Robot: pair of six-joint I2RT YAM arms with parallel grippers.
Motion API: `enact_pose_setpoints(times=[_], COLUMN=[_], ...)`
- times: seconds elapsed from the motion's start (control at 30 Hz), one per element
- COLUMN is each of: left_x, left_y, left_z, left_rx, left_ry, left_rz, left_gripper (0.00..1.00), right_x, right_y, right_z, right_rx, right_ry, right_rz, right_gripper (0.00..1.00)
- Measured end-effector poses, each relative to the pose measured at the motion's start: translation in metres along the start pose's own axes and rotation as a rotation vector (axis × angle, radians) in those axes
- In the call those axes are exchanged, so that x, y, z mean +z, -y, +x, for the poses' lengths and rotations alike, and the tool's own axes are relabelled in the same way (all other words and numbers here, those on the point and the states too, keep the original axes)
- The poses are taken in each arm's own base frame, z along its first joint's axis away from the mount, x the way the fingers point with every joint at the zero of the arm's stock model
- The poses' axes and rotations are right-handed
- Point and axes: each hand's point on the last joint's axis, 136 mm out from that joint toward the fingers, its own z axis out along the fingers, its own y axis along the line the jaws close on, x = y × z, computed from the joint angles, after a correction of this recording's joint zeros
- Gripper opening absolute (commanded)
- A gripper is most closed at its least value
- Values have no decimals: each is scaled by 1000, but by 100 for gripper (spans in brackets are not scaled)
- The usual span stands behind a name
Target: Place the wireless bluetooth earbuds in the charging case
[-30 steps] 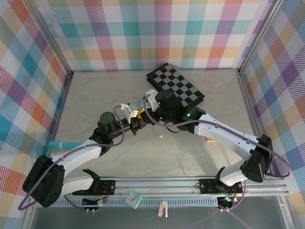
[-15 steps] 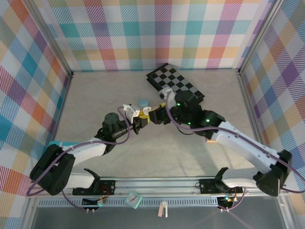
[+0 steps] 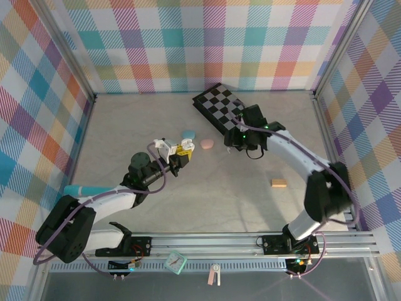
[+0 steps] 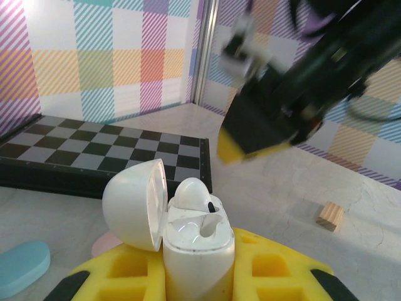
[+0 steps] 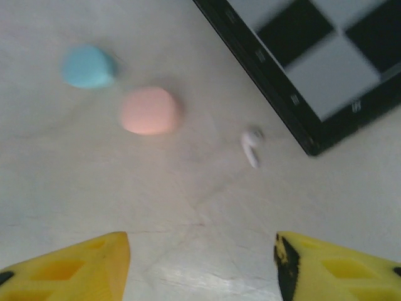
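Left wrist view tells you the left gripper point(image 4: 199, 281) is clamped on the white charging case point(image 4: 199, 248), lid point(image 4: 135, 204) open with one earbud point(image 4: 190, 193) seated, so your right gripper point(image 5: 200, 263), jaws parted, can hover over the loose white earbud point(image 5: 250, 148) beside the chessboard point(image 5: 338, 75)

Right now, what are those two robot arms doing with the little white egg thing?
The left arm's fingers are pinching a white charging case, lid flipped open, with one earbud sitting inside and the other slot looking empty. The right arm's fingers are open and holding nothing, hovering over the table above a loose white earbud lying beside the checkerboard. A pink case and a blue case lie nearby.
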Motion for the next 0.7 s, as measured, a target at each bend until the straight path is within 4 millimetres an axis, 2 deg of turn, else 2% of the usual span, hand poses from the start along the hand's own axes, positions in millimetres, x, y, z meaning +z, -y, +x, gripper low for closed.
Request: enact_pose_setpoints(times=[0.07, 0.13, 0.27, 0.53, 0.7], left_x=[-2, -3, -5, -6, -8], left_y=[1, 2, 4, 4, 5], left_z=[-3, -4, -8, -5, -10], left_rx=[4, 6, 20, 23, 32], left_ry=[8, 12, 19, 8, 20], left_rz=[2, 3, 7, 6, 7], left_gripper=[0, 0, 0, 0, 0], right_x=[27, 48, 72, 88, 91], right_y=[12, 16, 16, 15, 15], right_z=[10, 11, 3, -13, -14], right_rx=[46, 76, 101, 97, 99], right_ry=[-97, -156, -205, -236, -267], right_rz=[50, 76, 101, 144, 162], right_gripper=[57, 56, 51, 45, 46])
